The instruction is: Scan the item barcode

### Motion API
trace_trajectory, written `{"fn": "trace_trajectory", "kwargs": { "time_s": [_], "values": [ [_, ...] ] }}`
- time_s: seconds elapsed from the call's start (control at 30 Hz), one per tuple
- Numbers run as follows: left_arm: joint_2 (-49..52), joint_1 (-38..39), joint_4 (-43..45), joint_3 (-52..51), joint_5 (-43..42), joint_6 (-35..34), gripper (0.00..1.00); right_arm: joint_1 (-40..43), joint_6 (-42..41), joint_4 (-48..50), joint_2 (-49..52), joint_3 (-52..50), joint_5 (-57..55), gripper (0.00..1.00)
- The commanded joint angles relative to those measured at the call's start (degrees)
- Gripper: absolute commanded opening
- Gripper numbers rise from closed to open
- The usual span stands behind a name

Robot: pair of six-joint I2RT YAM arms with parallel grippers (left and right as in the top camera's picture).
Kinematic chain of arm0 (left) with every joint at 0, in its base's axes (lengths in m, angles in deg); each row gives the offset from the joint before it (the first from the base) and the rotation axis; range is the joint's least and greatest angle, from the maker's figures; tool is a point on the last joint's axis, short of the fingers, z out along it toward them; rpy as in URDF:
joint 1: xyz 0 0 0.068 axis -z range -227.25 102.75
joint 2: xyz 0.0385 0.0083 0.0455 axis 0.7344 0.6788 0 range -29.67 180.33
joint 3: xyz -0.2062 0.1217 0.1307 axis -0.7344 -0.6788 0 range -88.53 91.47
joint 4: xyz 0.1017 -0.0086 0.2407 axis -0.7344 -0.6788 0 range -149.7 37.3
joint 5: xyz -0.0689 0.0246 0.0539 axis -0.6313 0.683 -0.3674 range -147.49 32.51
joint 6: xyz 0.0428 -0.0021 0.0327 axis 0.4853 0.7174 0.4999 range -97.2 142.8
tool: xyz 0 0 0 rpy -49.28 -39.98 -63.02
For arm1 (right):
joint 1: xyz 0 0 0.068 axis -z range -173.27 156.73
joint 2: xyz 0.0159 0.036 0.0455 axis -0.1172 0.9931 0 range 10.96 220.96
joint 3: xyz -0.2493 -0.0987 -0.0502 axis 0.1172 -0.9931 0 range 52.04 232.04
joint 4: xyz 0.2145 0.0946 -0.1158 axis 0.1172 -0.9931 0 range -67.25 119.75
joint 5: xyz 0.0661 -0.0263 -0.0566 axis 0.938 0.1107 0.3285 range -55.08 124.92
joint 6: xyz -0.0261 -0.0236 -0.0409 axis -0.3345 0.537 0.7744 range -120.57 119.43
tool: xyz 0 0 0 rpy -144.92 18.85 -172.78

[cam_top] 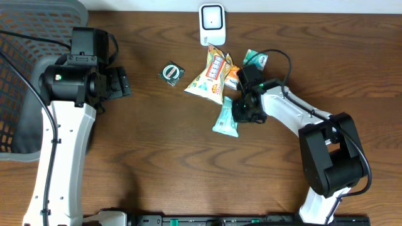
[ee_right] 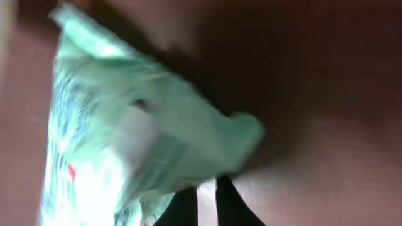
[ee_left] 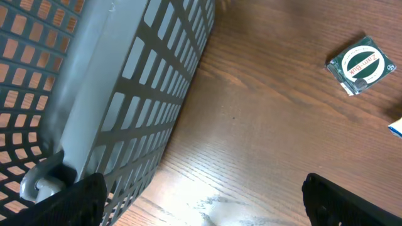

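The right claw is pinched together on the upper edge of a pale green snack packet, which lies on the wooden surface just to its left in the overhead view. In the blurred right wrist view the fingertips look nearly closed on a thin fold of the wrapper, so the hold is probably on film alone. To do this step well, the arm should lift gently, keep the packet from swinging, and turn its printed back toward the white barcode scanner, which stands beyond the claw at the surface's far edge.

Between claw and scanner lie a yellow snack bag and other small packets, so the lift needs height to clear them. A square green packet sits well off to the claw's left. The left claw hangs wide apart, holding nothing, beside a grey mesh basket.
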Motion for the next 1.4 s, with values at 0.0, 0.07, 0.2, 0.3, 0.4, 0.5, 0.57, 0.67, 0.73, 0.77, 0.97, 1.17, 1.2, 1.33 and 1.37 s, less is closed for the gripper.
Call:
{"fn": "trace_trajectory", "kwargs": {
  "time_s": [0.0,0.07,0.2,0.3,0.4,0.5,0.57,0.67,0.73,0.77,0.97,1.17,1.2,1.33,1.37],
  "values": [
    [-0.42,-0.31,-0.17,0.52,0.96,-0.33,0.98,0.11,-1.84,3.17,-0.35,-0.31,-1.51,0.06],
    [-0.42,-0.31,-0.17,0.52,0.96,-0.33,0.98,0.63,-1.86,2.99,-0.35,1.29,-1.51,0.07],
    [-0.42,-0.31,-0.17,0.52,0.96,-0.35,0.98,1.33,-1.84,-1.07,-0.42,4.61,-1.44,0.24],
    [-0.42,-0.31,-0.17,0.52,0.96,-0.33,0.98,1.33,-1.68,-3.02,-0.42,5.57,2.86,0.46],
    [-0.42,-0.31,-0.17,0.52,0.96,-0.33,0.98,1.33,-0.07,-2.99,-0.39,5.49,11.02,0.58],
    [-0.42,-0.31,-0.17,0.52,0.96,-0.33,0.98,1.33,0.79,-3.02,-0.39,5.49,13.53,0.68],
    [-0.42,-0.31,-0.17,0.52,0.96,-0.35,0.98,1.40,0.79,-2.93,-0.37,5.49,13.25,0.73],
    [-0.42,-0.31,-0.17,0.52,0.96,-0.35,0.98,1.77,0.76,-2.19,-0.37,5.49,13.38,0.75],
    [-0.42,-0.31,-0.17,0.52,0.96,-0.33,0.98,1.88,0.76,-1.77,-0.35,5.49,13.53,0.76],
    [-0.42,-0.31,-0.17,0.52,0.96,-0.33,0.98,1.88,0.74,-1.53,-0.33,5.49,13.51,0.76],
    [-0.42,-0.31,-0.17,0.52,0.96,-0.33,0.98,1.09,0.72,4.46,0.37,2.80,13.46,0.78],
    [-0.42,-0.31,-0.17,0.52,0.96,-0.35,0.98,0.94,-1.44,6.03,4.59,1.55,13.73,0.77],
    [-0.42,-0.31,-0.17,0.52,0.96,-0.33,0.98,0.70,-1.42,6.05,5.62,1.55,14.36,0.77],
    [-0.42,-0.31,-0.17,0.52,0.96,-0.33,0.98,-0.57,-1.40,6.27,8.55,1.55,19.82,0.63],
    [-0.42,-0.31,-0.17,0.52,0.96,-0.33,0.98,-0.90,-1.42,6.38,9.03,1.55,20.31,0.54]
  ]
}}
